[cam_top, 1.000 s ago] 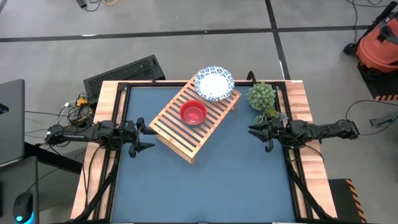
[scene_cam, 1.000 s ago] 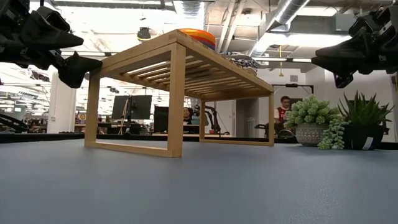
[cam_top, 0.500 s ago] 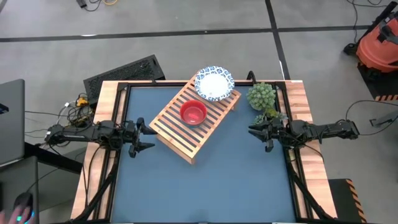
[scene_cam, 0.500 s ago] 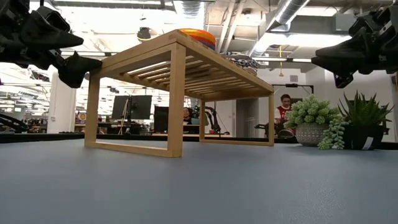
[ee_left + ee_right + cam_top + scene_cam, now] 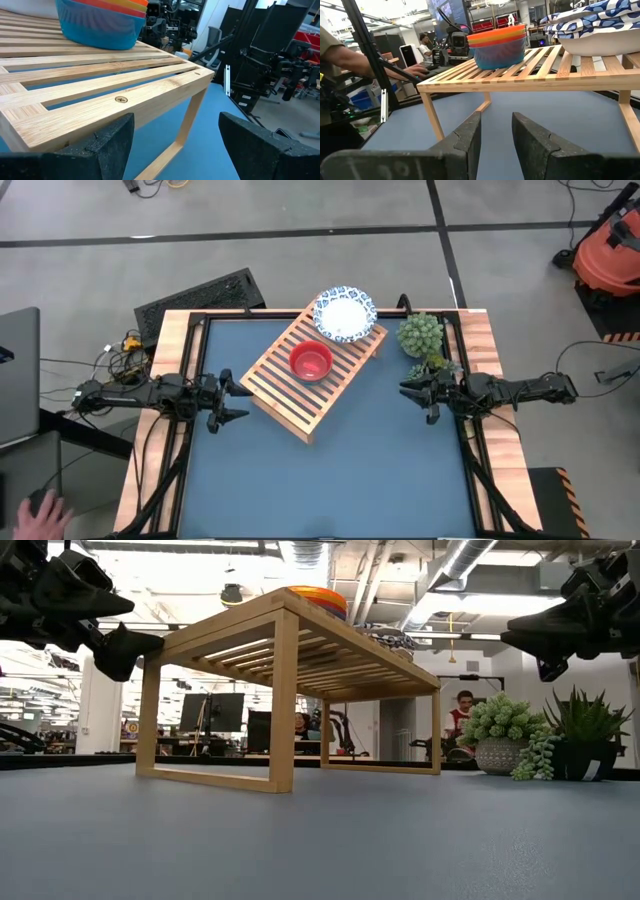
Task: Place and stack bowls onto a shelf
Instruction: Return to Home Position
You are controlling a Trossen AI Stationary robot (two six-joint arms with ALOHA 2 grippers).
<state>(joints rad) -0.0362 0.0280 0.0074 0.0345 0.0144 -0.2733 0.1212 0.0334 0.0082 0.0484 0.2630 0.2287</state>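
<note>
Only a person's hand (image 5: 40,518) has come in beyond the table's corner; both arms hold as before. On the matte blue tabletop (image 5: 340,480) the slatted light-wood shelf (image 5: 283,395) stands between the two sets of fingertips, touching neither. It bears nested white patterned bowls (image 5: 344,315) nearer the right gripper (image 5: 408,393) — fingers narrowly apart — and smooth plastic bowls (image 5: 311,361), red-orange uppermost, nearer the left gripper (image 5: 238,402), fingers wide apart, empty.
</note>
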